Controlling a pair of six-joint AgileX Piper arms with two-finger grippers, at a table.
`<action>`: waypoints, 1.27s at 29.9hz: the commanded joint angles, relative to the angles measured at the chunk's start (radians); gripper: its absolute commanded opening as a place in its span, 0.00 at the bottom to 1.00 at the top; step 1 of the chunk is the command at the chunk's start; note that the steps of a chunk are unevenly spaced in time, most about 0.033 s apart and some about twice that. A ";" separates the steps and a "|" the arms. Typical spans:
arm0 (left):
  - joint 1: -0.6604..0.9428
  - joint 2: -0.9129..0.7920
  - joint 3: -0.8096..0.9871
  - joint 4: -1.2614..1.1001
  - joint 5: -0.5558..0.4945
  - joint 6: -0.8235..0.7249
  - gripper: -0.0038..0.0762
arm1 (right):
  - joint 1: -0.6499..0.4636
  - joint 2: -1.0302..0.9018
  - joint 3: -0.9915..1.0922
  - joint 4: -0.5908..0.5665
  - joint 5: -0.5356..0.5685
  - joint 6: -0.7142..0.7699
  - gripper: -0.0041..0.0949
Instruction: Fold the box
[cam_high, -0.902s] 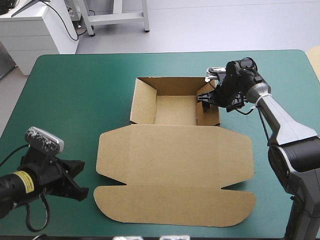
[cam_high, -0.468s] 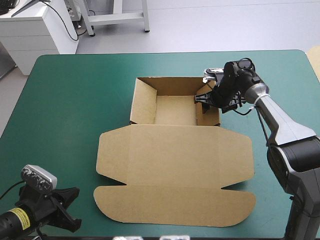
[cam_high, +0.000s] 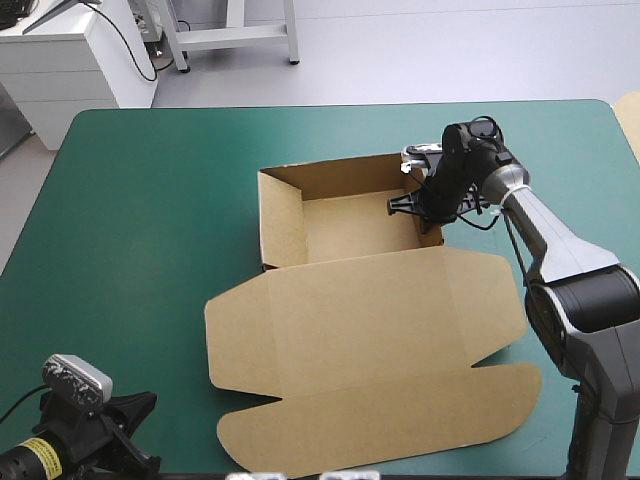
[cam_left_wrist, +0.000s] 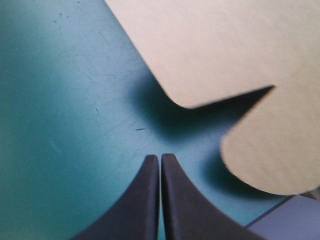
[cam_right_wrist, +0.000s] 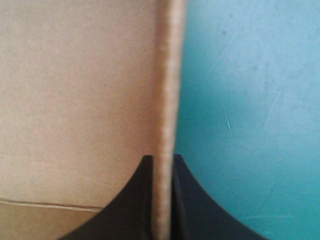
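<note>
The brown box (cam_high: 350, 225) stands as an open tray at mid-table, its lid (cam_high: 370, 330) lying flat toward the near edge. My right gripper (cam_high: 418, 205) is at the tray's right wall, shut on it. In the right wrist view the wall's edge (cam_right_wrist: 167, 75) runs between the black fingers of the right gripper (cam_right_wrist: 162, 159). My left gripper (cam_high: 140, 435) sits low at the near-left corner. In the left wrist view the left gripper (cam_left_wrist: 160, 157) is shut on nothing, over the teal-green cover, with a notch of the lid (cam_left_wrist: 220, 45) just ahead.
The lid's outer flap (cam_high: 400, 425) reaches almost to the table's near edge. Bare teal-green cover (cam_high: 130, 220) stretches left of the box and along the far side.
My right gripper has shut on the tray's right wall. The box has turned and shifted, its lid swinging right and nearer the front edge. The left arm drew back to the near-left corner.
</note>
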 joint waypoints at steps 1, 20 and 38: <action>-0.007 0.009 -0.023 0.002 -0.075 -0.005 0.04 | 0.001 -0.090 -0.096 0.022 0.016 -0.015 0.02; -0.007 0.009 -0.023 -0.013 -0.112 -0.005 0.04 | -0.522 -0.266 -0.235 -0.387 -0.022 -0.120 0.02; -0.007 0.009 -0.023 -0.006 -0.139 -0.005 0.04 | -0.840 -0.001 -0.228 -0.037 0.001 -0.254 0.24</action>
